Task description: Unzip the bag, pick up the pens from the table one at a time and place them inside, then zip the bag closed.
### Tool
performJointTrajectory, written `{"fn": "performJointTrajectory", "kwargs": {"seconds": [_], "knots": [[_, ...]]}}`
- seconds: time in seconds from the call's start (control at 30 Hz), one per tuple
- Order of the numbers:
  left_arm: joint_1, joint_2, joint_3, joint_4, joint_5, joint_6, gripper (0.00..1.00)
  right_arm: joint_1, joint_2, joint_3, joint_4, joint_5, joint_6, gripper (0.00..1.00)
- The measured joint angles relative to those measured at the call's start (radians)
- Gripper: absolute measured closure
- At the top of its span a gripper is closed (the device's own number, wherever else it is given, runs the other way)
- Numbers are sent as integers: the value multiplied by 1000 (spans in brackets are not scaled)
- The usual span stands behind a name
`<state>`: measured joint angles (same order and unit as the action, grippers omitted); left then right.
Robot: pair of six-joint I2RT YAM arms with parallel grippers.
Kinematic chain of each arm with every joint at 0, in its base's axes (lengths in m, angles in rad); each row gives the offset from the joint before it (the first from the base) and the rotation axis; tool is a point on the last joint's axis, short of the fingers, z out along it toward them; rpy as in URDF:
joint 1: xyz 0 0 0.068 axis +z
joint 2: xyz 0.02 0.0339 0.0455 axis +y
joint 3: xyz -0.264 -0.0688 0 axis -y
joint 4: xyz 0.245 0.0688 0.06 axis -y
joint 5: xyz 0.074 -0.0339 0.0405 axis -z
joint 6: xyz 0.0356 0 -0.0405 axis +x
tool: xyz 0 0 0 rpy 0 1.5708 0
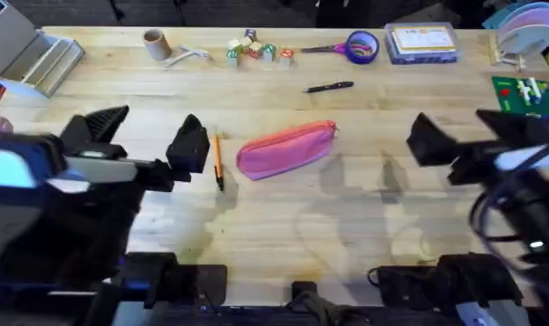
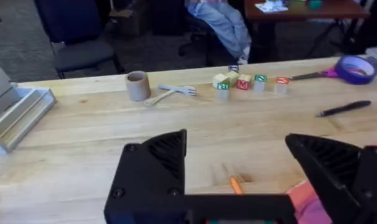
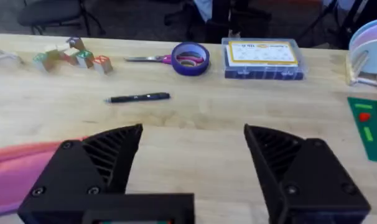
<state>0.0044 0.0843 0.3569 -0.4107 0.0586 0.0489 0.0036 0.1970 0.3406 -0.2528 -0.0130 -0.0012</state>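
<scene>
Pink zippered pencil pouch [image 1: 286,149] lying slanted at the centre of the overhead frame, on the wooden butcher-block desk [image 1: 347,226]; zipper end raised toward the upper right; zipper state too small to tell. Orange pen [image 1: 218,160] just left of the pouch, apart from it, running nearly top to bottom in the frame; black pen [image 1: 329,88] well above and right of the pouch, lying almost level.

Left pincer [image 1: 188,145] at left-centre of the overhead frame, just beside the orange pen, released and grasping nothing; in the left wrist view, black fingers [image 2: 154,171] spread wide with the orange pen's tip [image 2: 236,185] between them and a pink edge of the pouch [image 2: 300,199] at the lower right. Right pincer [image 1: 428,140] at right-centre, well apart from the pouch, likewise released and empty; in the right wrist view, fingers [image 3: 98,165] wide apart, bare desk between, pouch [image 3: 20,171] at the lower left, black pen [image 3: 139,98] beyond.

Along the top of the overhead frame: a cardboard tube [image 1: 154,43]; a pale fork [image 1: 188,55]; coloured letter blocks [image 1: 255,50]; purple-handled scissors [image 1: 324,48]; a purple tape roll [image 1: 361,45]; a clear plastic box [image 1: 422,43]; a green board [image 1: 526,94] at the right edge.
</scene>
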Motion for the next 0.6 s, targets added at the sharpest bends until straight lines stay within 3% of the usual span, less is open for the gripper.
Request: {"fn": "performJointTrajectory", "kwargs": {"seconds": [0.4, 0.6], "knots": [[0, 379, 396, -259, 173, 105, 7, 0, 414, 509, -297, -52, 0, 5], [0, 503, 562, -350, 204, 157, 8, 0, 521, 650, -368, -67, 0, 5]]}}
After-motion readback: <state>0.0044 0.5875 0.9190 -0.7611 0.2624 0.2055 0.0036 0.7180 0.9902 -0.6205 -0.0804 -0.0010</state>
